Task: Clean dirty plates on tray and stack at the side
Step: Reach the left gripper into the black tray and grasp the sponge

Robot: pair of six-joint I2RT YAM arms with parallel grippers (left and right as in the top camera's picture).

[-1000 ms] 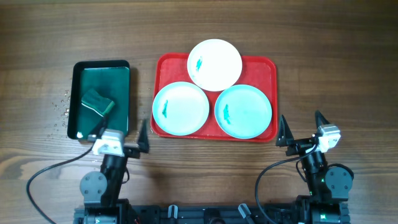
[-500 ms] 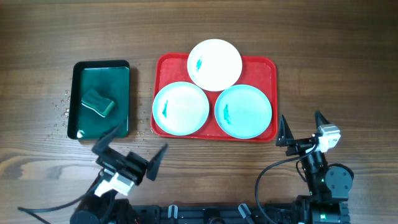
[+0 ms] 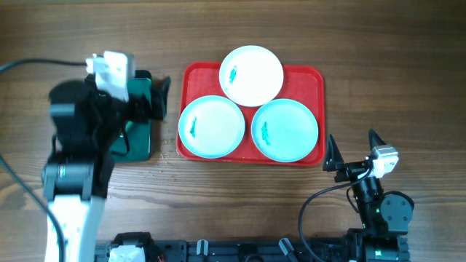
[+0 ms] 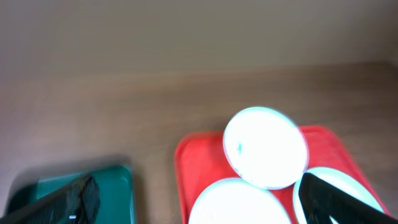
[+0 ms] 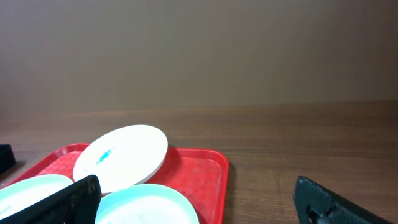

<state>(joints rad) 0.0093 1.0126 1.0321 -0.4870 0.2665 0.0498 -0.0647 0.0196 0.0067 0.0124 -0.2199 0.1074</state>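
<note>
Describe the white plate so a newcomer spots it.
On the wooden table, find the red tray. On it, the white plate sits farthest from the robot, overhanging the far rim. The left aqua plate and right aqua plate are tinted; it alone is white.

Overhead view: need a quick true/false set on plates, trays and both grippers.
1. The white plate, the left blue plate and the right blue plate all lie on the red tray. True.
2. One plate is already stacked off the tray. False: none has left it.
3. The left gripper holds a plate. False: the left gripper is open and empty, by the green tray.
4. The right gripper is open and off the red tray, near its front right corner. True.
5. Each plate shows a small teal smear. True.
</note>
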